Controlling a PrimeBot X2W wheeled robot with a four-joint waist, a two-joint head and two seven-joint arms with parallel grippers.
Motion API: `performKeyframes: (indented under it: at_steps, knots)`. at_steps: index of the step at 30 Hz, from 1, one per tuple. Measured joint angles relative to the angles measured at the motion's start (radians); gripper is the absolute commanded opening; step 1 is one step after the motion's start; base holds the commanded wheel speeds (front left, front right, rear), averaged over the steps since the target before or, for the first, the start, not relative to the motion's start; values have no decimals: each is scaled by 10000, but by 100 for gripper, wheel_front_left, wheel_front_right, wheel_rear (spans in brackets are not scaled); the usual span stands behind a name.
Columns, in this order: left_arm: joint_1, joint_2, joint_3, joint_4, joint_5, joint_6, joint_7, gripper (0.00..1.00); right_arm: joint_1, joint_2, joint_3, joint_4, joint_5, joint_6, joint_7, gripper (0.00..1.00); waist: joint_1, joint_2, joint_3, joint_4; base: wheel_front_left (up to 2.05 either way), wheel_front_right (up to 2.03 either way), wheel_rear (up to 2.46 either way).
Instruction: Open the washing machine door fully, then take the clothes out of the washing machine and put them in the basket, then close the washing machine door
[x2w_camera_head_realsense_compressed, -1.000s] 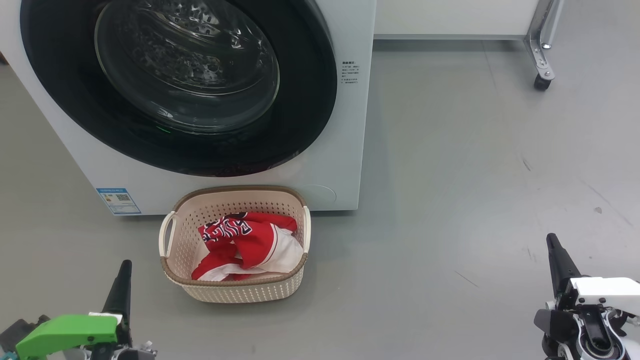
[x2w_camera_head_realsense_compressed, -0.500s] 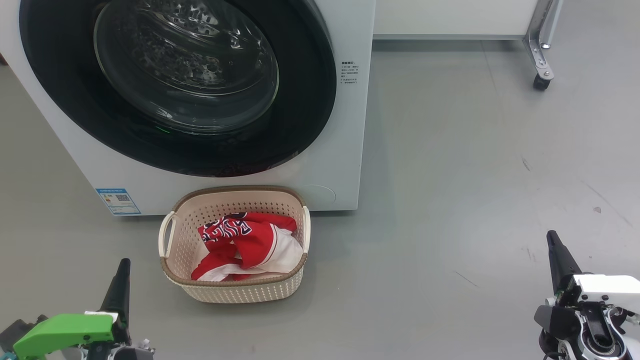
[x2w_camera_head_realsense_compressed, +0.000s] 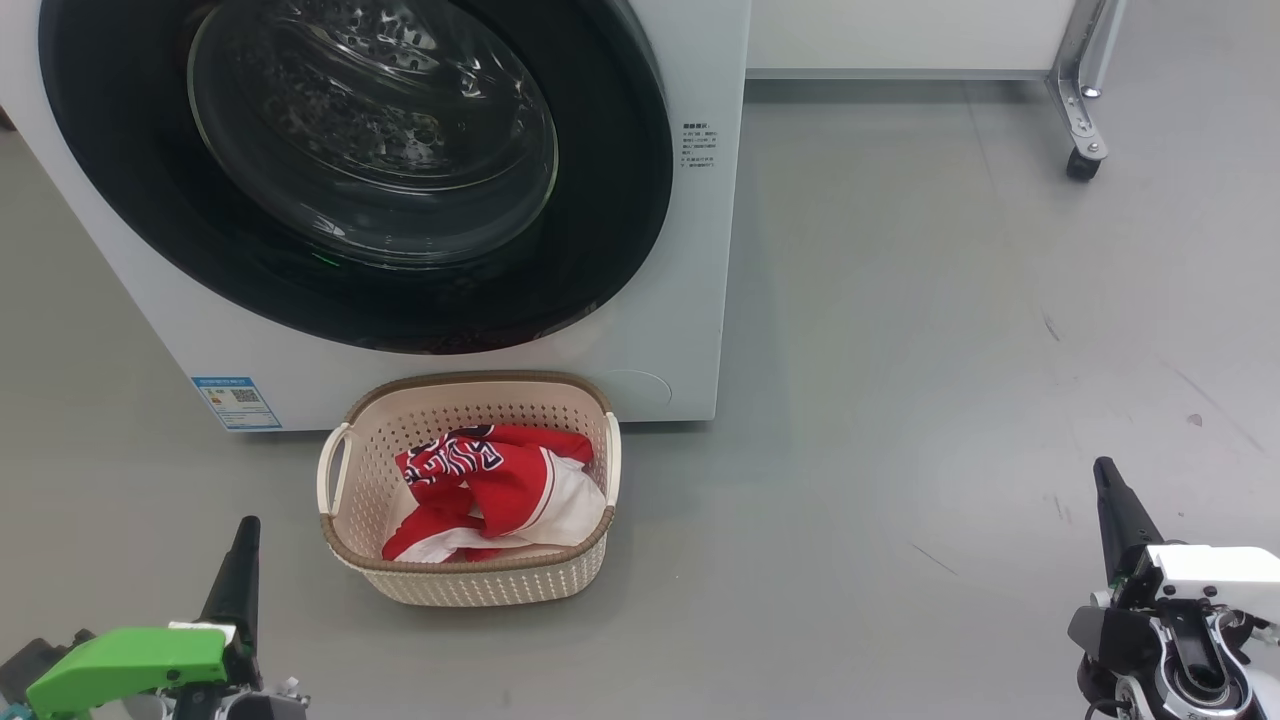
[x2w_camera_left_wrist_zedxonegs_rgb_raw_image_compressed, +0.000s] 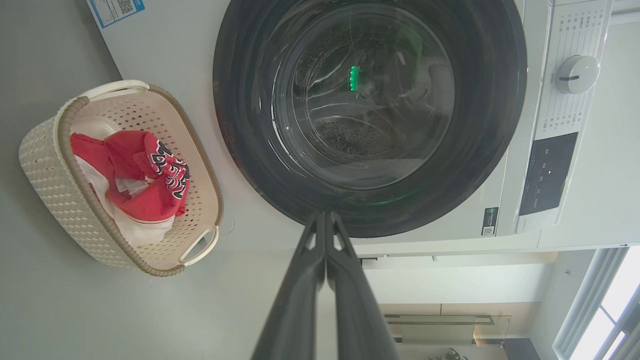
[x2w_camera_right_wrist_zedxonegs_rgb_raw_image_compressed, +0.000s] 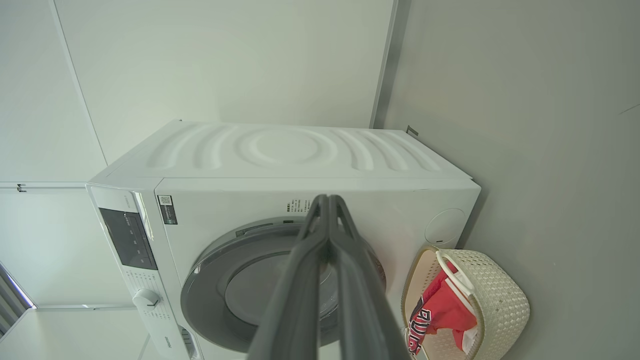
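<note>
Item 1. Washing machine (x2w_camera_head_realsense_compressed: 690, 300): a white front-loader, set on a grey floor (x2w_camera_head_realsense_compressed: 900, 400). A blue label (x2w_camera_head_realsense_compressed: 237, 402) is seen at the lower left corner of its front, and a block of small printed text (x2w_camera_head_realsense_compressed: 700, 145) to the right of the door. In the left wrist view a round dial (x2w_camera_left_wrist_zedxonegs_rgb_raw_image_compressed: 577, 74) and a dark display panel (x2w_camera_left_wrist_zedxonegs_rgb_raw_image_compressed: 545, 175) are seen on its control strip.

Item 2. Washing machine door (x2w_camera_head_realsense_compressed: 600, 200): a wide glossy black rim around a bulging clear glass bowl (x2w_camera_head_realsense_compressed: 370, 130). It is shut flat against the machine front. A small green light (x2w_camera_left_wrist_zedxonegs_rgb_raw_image_compressed: 354, 78) is reflected in the glass.

Item 3. Basket (x2w_camera_head_realsense_compressed: 470, 585): cream, perforated, with a brown rim and white handles. It is placed upright on the floor just in front of the machine, below the door's lower edge. Whether it touches the machine cannot be told.

Item 4. Clothes (x2w_camera_head_realsense_compressed: 500, 485): red and white fabric with lettering, bundled inside the basket.

Item 5. Left gripper (x2w_camera_head_realsense_compressed: 246, 528): found at the lower left of the head view, near the basket's left side but apart from it. Its fingers are pressed together and nothing is held.

Item 6. Right gripper (x2w_camera_head_realsense_compressed: 1103, 470): found at the lower right, well apart from basket and machine. Its fingers are closed together and nothing is held.

Item 7. Metal leg with a caster (x2w_camera_head_realsense_compressed: 1080, 160): noted at the upper right, on the floor.
</note>
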Motion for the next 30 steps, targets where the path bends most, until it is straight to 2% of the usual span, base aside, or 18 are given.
performKeyframes:
  at_steps: [30]
  knots:
    - [-5, -2, 29, -6, 0, 0, 50, 0, -21, 36, -29, 61, 0, 19, 73, 0, 0, 0, -1, -1, 0, 0, 0]
